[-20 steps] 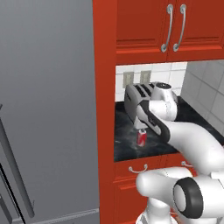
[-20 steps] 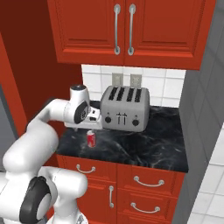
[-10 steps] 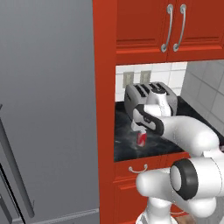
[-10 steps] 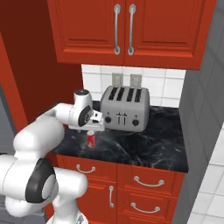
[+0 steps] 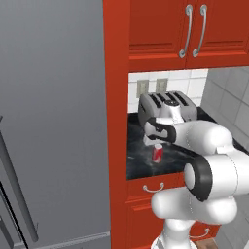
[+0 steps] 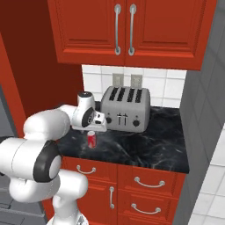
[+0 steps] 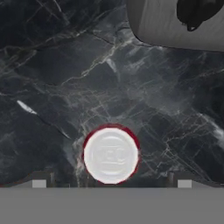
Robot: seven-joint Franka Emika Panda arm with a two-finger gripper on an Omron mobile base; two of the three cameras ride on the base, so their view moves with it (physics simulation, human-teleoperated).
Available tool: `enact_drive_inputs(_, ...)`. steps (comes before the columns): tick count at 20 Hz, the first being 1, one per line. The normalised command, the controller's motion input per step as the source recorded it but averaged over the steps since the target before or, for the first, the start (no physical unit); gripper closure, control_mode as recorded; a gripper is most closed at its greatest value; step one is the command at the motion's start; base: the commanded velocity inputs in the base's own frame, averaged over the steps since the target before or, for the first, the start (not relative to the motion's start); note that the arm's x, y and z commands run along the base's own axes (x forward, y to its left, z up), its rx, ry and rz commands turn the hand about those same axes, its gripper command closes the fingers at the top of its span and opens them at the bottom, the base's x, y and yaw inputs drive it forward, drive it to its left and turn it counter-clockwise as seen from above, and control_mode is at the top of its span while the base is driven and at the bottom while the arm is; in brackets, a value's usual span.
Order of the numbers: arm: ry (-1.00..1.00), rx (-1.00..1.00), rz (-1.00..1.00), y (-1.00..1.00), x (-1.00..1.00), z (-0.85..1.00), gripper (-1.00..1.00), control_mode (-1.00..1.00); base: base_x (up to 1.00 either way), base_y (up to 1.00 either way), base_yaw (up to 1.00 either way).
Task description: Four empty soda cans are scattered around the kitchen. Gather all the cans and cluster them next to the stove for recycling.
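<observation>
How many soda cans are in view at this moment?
1. A red soda can stands upright on the black countertop, in front of the toaster and directly below the open tool. Others may be elsewhere, unseen.

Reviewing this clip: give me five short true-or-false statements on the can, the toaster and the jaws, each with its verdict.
1. The red soda can stands upright on the black marbled counter. True.
2. The can lies inside a toaster slot. False: it stands on the counter in front of the silver toaster, toward its left end.
3. The gripper has its jaws open, one on each side of the can's silver top in the hand view. True.
4. The can is lifted off the counter. False: it rests on the counter, with the gripper directly above it.
5. The cabinet doors above the toaster are open. False: both are shut.
</observation>
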Motion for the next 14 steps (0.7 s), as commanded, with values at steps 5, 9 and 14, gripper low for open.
enact_drive_inputs(5, 0.01, 0.0, 0.0, 0.0, 0.17, -0.14, -1.0, -1.0, 0.0, 0.0, 0.0)
enact_drive_inputs(9, 0.03, 0.0, 0.0, 0.0, 0.09, -0.15, -1.0, -1.0, 0.0, 0.0, 0.0)
enact_drive_inputs(14, 0.02, 0.0, 0.0, 0.0, 0.02, -0.19, -1.0, -1.0, 0.0, 0.0, 0.0)
